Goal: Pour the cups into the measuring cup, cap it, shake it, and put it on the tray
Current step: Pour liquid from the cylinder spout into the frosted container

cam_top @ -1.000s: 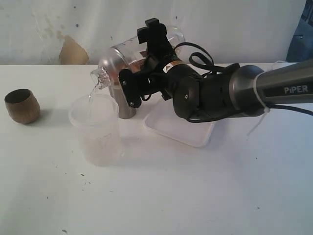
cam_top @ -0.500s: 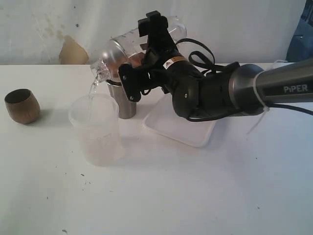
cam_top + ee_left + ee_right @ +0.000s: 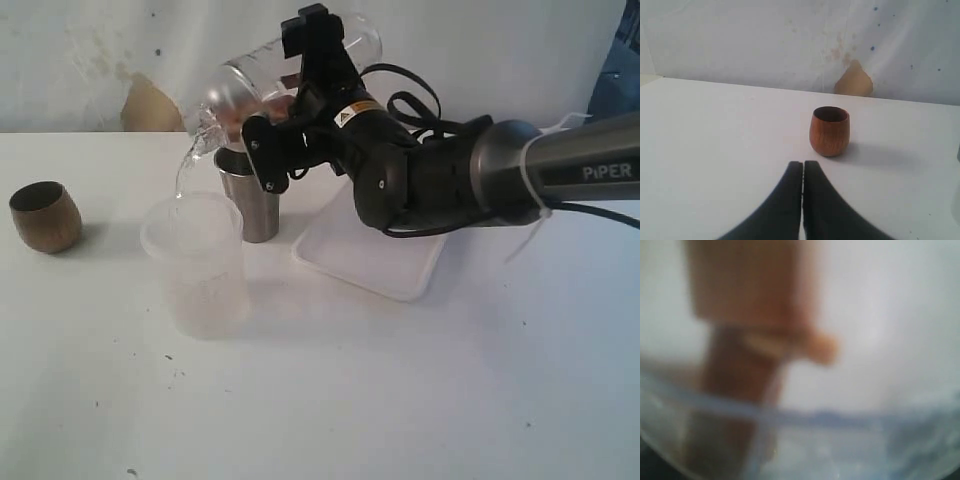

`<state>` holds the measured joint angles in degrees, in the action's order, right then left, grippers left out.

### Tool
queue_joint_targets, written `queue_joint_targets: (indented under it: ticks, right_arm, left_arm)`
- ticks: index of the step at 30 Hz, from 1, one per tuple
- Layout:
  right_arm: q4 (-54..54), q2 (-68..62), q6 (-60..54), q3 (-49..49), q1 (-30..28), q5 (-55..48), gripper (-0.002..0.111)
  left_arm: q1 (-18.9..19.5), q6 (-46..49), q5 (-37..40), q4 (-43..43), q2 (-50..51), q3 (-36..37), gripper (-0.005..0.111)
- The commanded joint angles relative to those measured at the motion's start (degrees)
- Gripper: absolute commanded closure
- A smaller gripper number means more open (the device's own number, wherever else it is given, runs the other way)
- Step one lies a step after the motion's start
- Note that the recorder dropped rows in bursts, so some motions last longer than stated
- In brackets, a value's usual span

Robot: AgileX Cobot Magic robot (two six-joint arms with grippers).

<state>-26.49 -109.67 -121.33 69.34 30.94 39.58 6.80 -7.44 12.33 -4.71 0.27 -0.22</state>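
Right hand [image 3: 288,100]: clamped on the measuring cup [image 3: 240,90], one finger on each side of the clear wall. The cup is tipped nearly on its side, up above and just behind the frosted cup [image 3: 195,265], with its lip pointing down at it. A thin stream of clear liquid [image 3: 185,165] runs from the lip into the frosted cup's open mouth.

The frosted cup stands upright on the worktop [image 3: 400,400]; its liquid level is not readable through the frosted wall.

Steel tumbler [image 3: 250,205]: upright, just behind the frosted cup and under the tipped measuring cup, apart from both.

Tray [image 3: 370,260]: flat on the worktop, to the right of and behind the frosted cup, near it. Nothing stands on its visible part, and the right arm crosses above it. Whether its edge touches the tumbler can't be told.

Wood cup [image 3: 45,215]: upright, well to the left of the frosted cup.

Left hand [image 3: 802,165]: fingers pressed together, nothing between them, well above the worktop and pointed at the wood cup [image 3: 829,131], apart from it.

Right wrist view: blurred, only a clear curved wall and a brown smear.
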Motion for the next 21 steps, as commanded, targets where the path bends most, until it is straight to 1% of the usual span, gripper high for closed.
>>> queue_joint_targets:
  ticks: [1,11,21]
  right_arm:
    - [0.85,0.77,-0.93,0.90,-0.86,4.72,0.108]
    - [6.24,0.77,-0.93,0.90,-0.86,4.59,0.108]
    - [6.62,0.77,-0.93,0.90,-1.30,4.70,0.108]
  left_arm:
    - [-0.06,-0.15,-0.65,-0.09,-0.27,0.22,0.106]
    - [-0.06,-0.15,-0.65,-0.09,-0.27,0.22,0.106]
    - [-0.06,-0.15,-0.65,-0.09,-0.27,0.22,0.106]
